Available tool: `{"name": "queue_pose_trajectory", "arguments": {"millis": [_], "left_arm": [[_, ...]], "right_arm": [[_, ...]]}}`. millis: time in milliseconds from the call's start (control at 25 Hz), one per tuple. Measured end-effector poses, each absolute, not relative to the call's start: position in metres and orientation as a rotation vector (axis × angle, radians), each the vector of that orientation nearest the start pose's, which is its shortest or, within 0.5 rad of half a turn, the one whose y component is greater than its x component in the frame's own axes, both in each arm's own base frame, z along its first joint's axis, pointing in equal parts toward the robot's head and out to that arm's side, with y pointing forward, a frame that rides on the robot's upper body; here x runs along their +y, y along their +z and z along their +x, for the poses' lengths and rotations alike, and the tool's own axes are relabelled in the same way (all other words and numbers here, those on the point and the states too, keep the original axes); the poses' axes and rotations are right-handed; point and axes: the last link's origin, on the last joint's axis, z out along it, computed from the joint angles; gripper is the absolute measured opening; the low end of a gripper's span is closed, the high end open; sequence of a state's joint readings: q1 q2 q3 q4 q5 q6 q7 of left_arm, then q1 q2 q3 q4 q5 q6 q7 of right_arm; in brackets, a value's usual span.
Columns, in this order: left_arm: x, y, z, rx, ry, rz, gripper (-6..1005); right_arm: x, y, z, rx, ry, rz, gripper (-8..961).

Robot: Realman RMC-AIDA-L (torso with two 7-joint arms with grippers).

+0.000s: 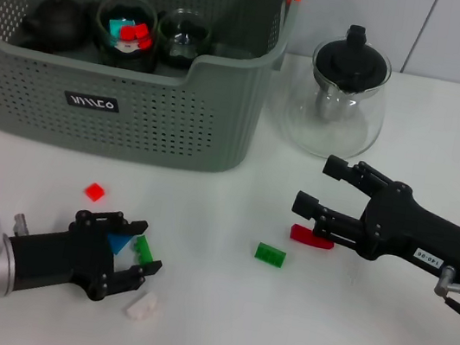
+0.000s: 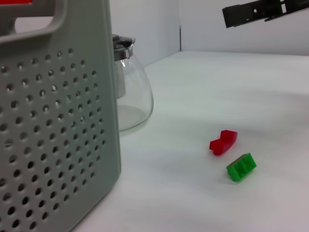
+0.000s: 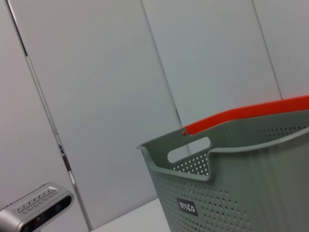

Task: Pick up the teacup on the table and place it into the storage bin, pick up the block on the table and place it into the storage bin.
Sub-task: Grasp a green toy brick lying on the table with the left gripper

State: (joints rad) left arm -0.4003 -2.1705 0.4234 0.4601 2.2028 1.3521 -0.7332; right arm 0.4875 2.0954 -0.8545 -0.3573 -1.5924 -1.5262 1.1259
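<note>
left end effector [image 1: 124, 262] spread around blue block [image 1: 118, 243], partly hidden; right end effector [image 1: 320, 187] spread, empty.

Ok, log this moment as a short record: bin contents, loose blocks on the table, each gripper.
bin: storage bin holds a dark teapot and two glass cups, one with coloured blocks in it
beside bin: glass teapot with black lid
loose blocks: small red, green, red, white
left gripper: open, low over a blue block and green block
right gripper: open, above the red block
</note>
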Motion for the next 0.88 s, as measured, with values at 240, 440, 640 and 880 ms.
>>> {"name": "queue_pose_trajectory", "arguments": {"millis": [240,440,640,880], "left_arm": [[0.2658,-0.0619,-0.3316,-0.336,-0.432,-2.62,580],[0.265,-0.0615,-0.3304,-0.332,-0.444,-2.624,580],[0.2669,-0.0616,-0.3311,-0.332,-0.43,-2.62,580],[0.2683,-0.0617,-0.3315,-0.332,-0.422,-2.617,580]], "right_arm": [[0.3041,-0.0423,0.2548,0.65,1.083,-2.565,944],[0.3041,-0.0419,0.2553,0.65,1.081,-2.564,945],[0.304,-0.0418,0.2556,0.651,1.081,-2.564,945],[0.304,-0.0417,0.2556,0.651,1.08,-2.564,945]]}}
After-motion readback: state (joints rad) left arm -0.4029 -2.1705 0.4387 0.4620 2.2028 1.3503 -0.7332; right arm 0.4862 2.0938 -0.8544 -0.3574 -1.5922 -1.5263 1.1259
